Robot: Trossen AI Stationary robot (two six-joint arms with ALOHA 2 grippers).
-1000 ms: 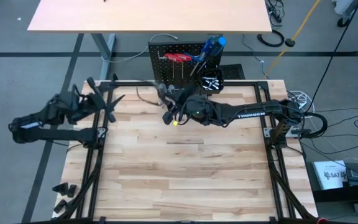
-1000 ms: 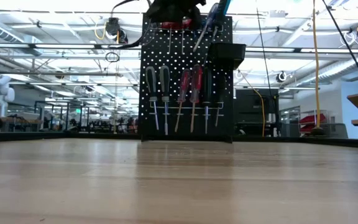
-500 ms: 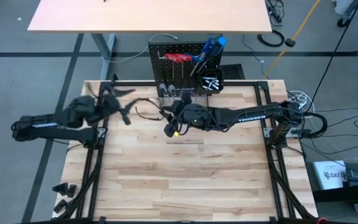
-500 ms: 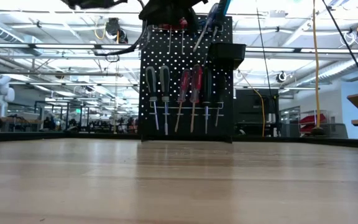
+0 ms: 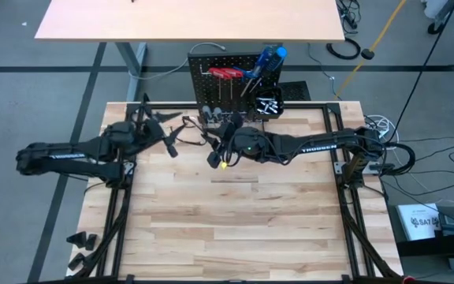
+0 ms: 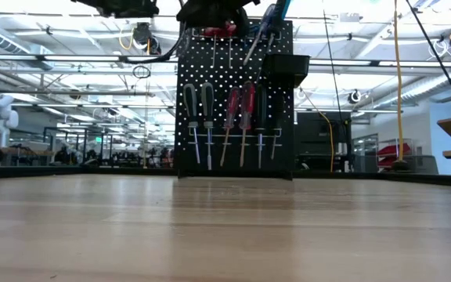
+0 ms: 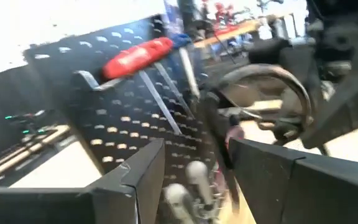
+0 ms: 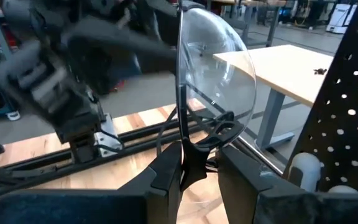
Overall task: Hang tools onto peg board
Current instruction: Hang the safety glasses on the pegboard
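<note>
1. In the low view both arms are cut off at the top edge. Only dark bulk shows above the peg board (image 6: pixel 237 149).
2. The left wrist view is smeared, so the tools near its fingers are hard to make out.
3. The right gripper (image 8: pixel 197 163) hangs just in front of the board's left half. Its fingers are pinched close on a thin dark piece (image 8: pixel 180 93) that stands upright. A clear curved shape (image 8: pixel 219 81) sits beside it, and I cannot tell what it is.
4. The left gripper (image 5: pixel 166 134) is near the board's left side. Its fingers are spread apart and hold nothing.
5. The peg board stands upright at the middle of the bench's (image 5: pixel 235 229) far edge.
6. A row of screwdrivers (image 6: pixel 207 121) hangs on it, long axes vertical, handles up and tips down.
7. The red handles of the hex keys (image 5: pixel 227 73) lie across the top hooks, long axis along the board.
8. A blue-handled screwdriver (image 6: pixel 266 27) slants above the small black bin (image 6: pixel 285 69), handle uppermost.
</note>
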